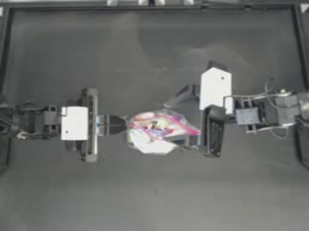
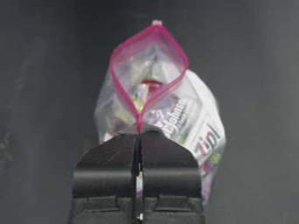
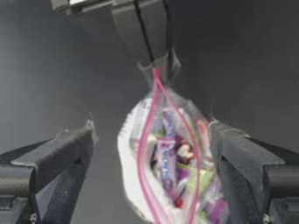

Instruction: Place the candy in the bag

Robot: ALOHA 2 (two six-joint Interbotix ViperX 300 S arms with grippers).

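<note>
Thin, limp, slippery bag [image 1: 158, 131], best taken by its stiffer pink seal strip [image 2: 123, 94]; light but full, likely to sag and shut if released. Left gripper [image 2: 139, 136]: fingers closed tight on one end of the strip, holding the bag at mid-worktop [image 1: 151, 54] with its mouth gaping. Right gripper [image 3: 153, 144]: fingers [image 3: 61, 151] spread wide either side of the mouth, gripping nothing. A pale sweet with magenta ends [image 3: 165, 162] appears inside the bag, probably the candy.

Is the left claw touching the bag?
Touching. In the left wrist view the left claw is shut on the bag, pinching its pink seal strip.
</note>
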